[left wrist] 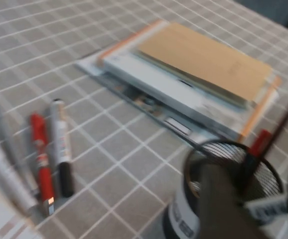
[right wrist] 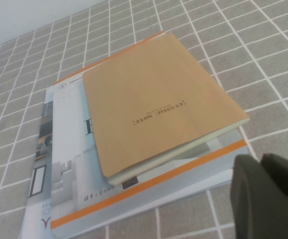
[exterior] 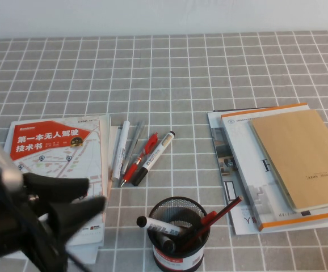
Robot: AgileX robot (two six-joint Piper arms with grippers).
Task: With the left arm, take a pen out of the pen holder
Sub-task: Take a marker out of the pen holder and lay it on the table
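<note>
Left gripper [exterior: 94,194] hangs part-open, empty; marker [exterior: 159,227] in holder [exterior: 175,259] leans just ahead, tip toward it; right gripper [right wrist: 262,164], state unclear, hovers by books [right wrist: 154,114].

My left pincer [exterior: 96,194] sits low at my left, fingers parted and empty; my right pincer [right wrist: 261,164] hangs at my right, fingers together.

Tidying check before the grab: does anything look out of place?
Four pens lie loose beside the red book, outside the pen holder. Left gripper, open, hovers left of it; right gripper hangs near the book stack.
</note>
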